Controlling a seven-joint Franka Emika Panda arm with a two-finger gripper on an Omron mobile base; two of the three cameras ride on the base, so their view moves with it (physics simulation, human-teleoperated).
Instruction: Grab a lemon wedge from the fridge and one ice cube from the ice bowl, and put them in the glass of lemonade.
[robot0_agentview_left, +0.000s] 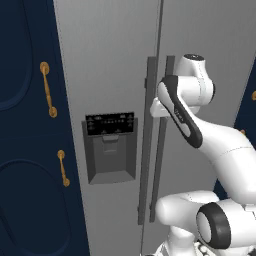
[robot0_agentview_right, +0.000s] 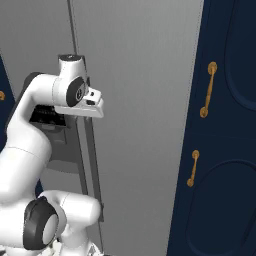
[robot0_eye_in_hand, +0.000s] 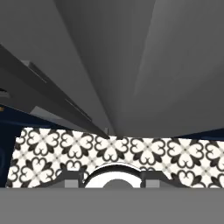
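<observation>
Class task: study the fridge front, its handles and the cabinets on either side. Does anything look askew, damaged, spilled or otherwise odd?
Nothing stands out. The fridge has both doors shut and flush, its dark handles hang straight and parallel, and the control panel sits square above the dispenser recess. The navy cabinets and their brass handles look intact. No spill shows on the patterned floor.

Both base cameras look forward from behind the arm, close to the fridge doors. The hand camera looks down along the doors to the patterned floor.

Fridge: flat grey, dark-grey handles, black control panel. Cabinets navy, brass handles. Floor: black-and-white floral tile.
</observation>
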